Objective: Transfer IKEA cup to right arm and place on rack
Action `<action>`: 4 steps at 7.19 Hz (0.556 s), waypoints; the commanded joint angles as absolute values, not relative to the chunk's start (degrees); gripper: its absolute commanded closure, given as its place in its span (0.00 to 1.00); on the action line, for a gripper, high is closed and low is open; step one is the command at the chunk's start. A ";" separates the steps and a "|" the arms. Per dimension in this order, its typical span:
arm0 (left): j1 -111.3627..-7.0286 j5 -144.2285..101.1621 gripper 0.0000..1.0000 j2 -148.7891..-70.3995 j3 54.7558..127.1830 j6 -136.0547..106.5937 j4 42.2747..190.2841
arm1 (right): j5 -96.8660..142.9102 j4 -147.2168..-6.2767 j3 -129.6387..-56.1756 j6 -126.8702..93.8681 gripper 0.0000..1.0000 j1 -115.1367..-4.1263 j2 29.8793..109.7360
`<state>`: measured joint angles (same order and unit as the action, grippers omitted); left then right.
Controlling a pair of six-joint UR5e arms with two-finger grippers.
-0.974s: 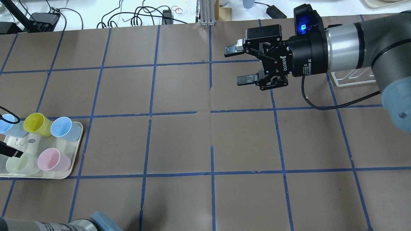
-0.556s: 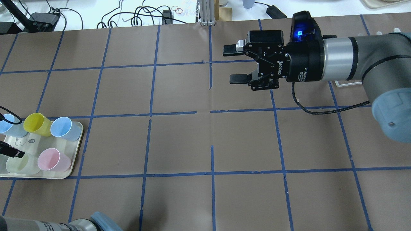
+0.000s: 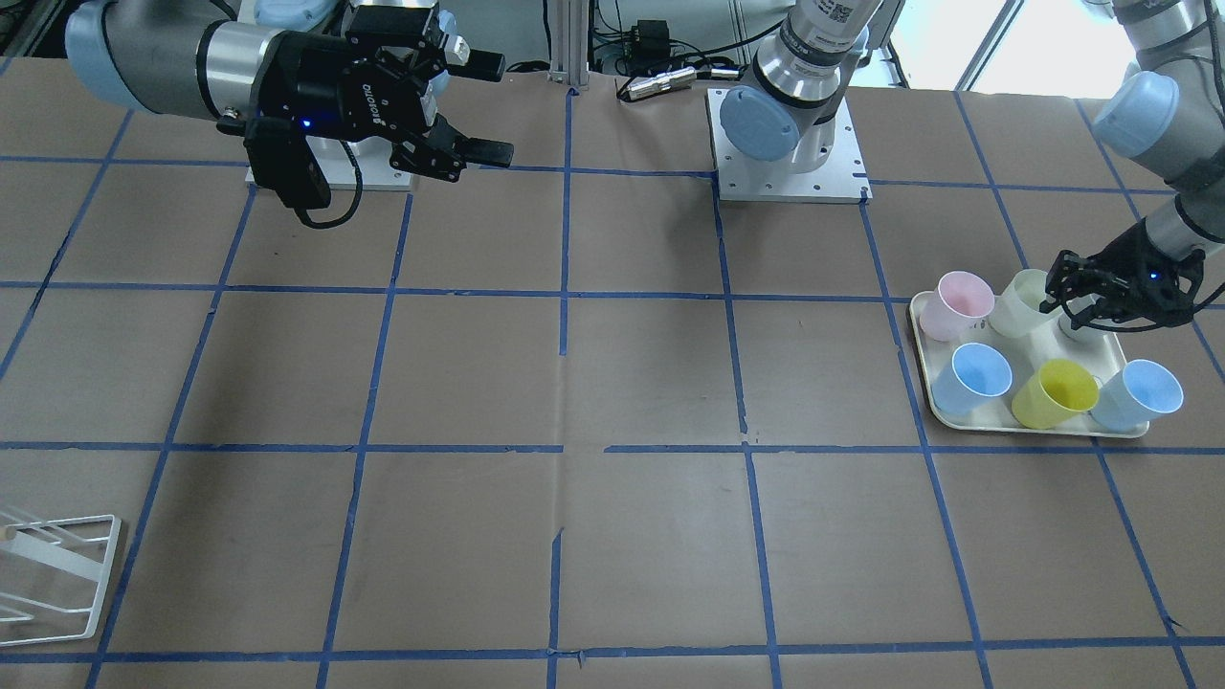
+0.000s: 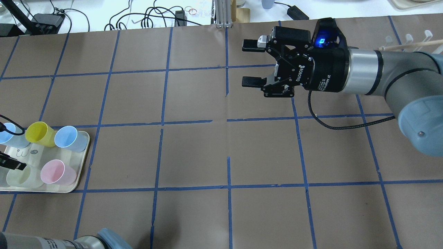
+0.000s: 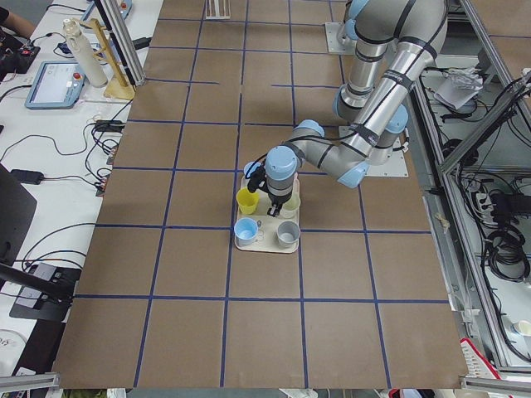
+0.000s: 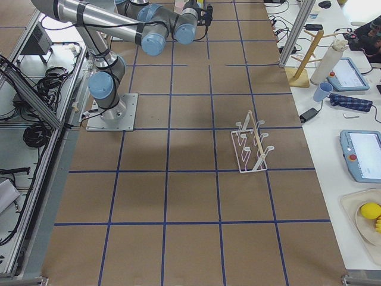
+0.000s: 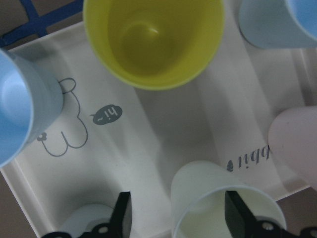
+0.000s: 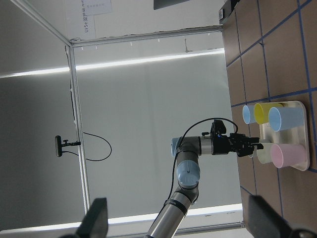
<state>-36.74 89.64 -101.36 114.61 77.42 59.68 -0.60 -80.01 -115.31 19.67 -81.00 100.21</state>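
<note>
The pale cream IKEA cup (image 3: 1020,302) stands upright in the cream tray (image 3: 1034,429), in the row nearest the robot. It also shows in the overhead view (image 4: 19,177). My left gripper (image 3: 1091,297) hangs over it, open. In the left wrist view (image 7: 178,218) one finger (image 7: 238,214) is over the cup's mouth (image 7: 213,191) and the other is outside its wall. My right gripper (image 4: 247,64) is open and empty, held in the air over the table's far middle. The white wire rack (image 6: 253,146) stands on the table at my right (image 3: 57,574).
On the tray are a pink cup (image 3: 962,304), a yellow cup (image 3: 1053,394), two blue cups (image 3: 981,375) (image 3: 1139,392) and a grey cup partly hidden under the left gripper. Brown table paper (image 4: 193,152) with blue tape lines lies between tray and rack.
My right gripper has shifted a little left and away from me and rolled, and its arm has moved off the rack's top. The left fingertip has barely moved.
</note>
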 commanded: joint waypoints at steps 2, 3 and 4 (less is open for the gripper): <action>-36.65 89.82 0.59 -101.86 114.61 77.52 59.33 | 0.17 -77.00 -115.49 20.74 0.00 -81.04 100.28; -36.65 89.91 0.60 -101.95 114.61 76.91 59.07 | 0.18 -76.99 -115.49 20.74 0.00 -81.04 100.20; -36.65 89.83 0.60 -102.04 114.61 76.64 59.06 | 0.35 -76.99 -115.49 20.66 0.00 -81.04 100.20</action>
<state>-36.65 89.84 -101.92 114.61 77.05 59.19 0.19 -77.13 -115.48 20.69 -81.03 100.22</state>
